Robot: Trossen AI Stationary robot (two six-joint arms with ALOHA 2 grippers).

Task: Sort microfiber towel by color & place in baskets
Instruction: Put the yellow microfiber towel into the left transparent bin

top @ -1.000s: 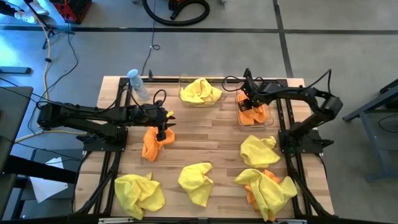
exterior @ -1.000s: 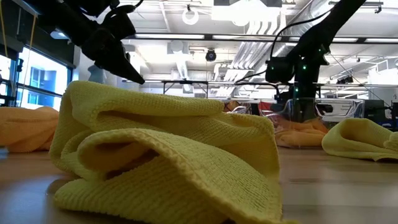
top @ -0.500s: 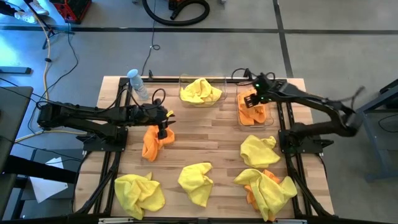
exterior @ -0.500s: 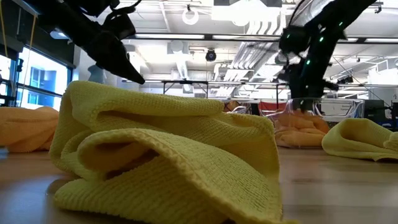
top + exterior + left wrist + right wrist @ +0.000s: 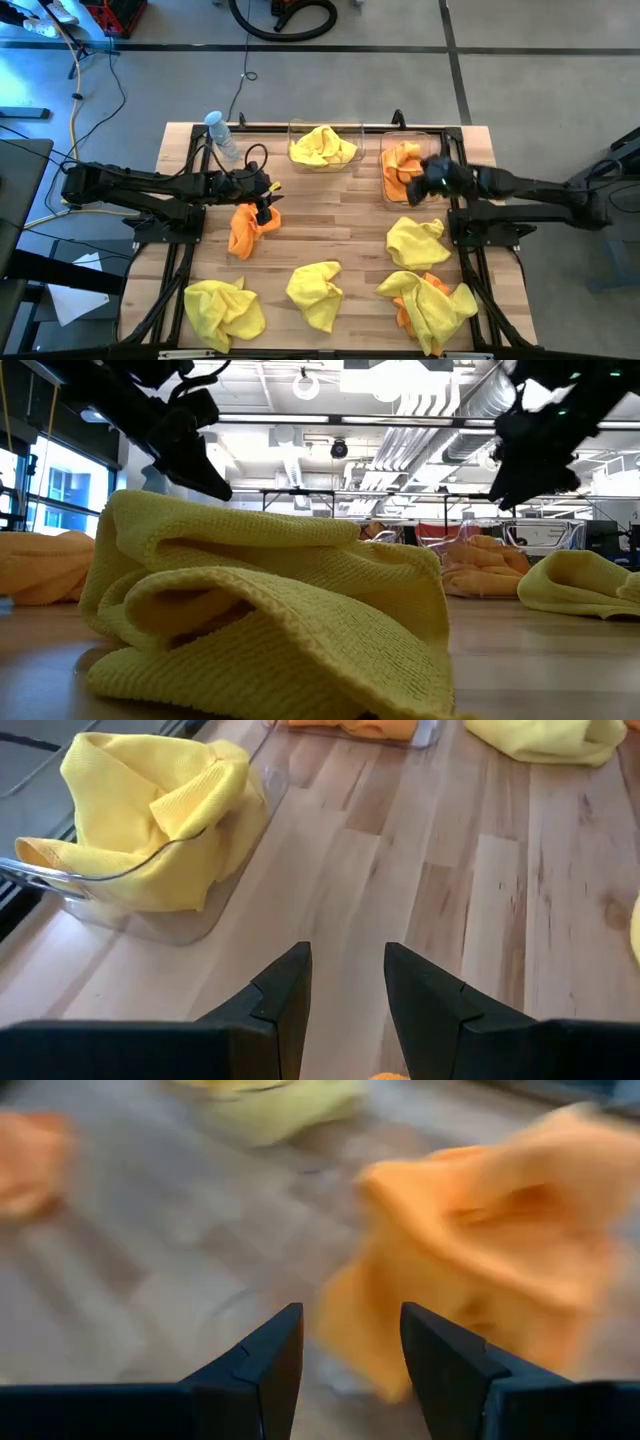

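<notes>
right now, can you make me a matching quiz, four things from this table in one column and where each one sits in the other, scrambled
Things:
1. orange microfiber towel under the left gripper
2. small clear plastic bottle with pale blue cap
3. yellow microfiber towel in a basket
4. right gripper

Places:
a. far left corner of the wooden table
b. over the right clear plastic basket
c. left clear plastic basket
d. bare wood, left of centre

Pairs: 1-d, 2-a, 3-c, 4-b

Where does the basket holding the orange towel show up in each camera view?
High view: orange-towel basket, back right, beside the right gripper.
Low view: right of centre, far back.
Left wrist view: top edge.
Right wrist view: orange towel fills the right; basket walls blurred.
Shared landmark: yellow-towel basket.
</notes>
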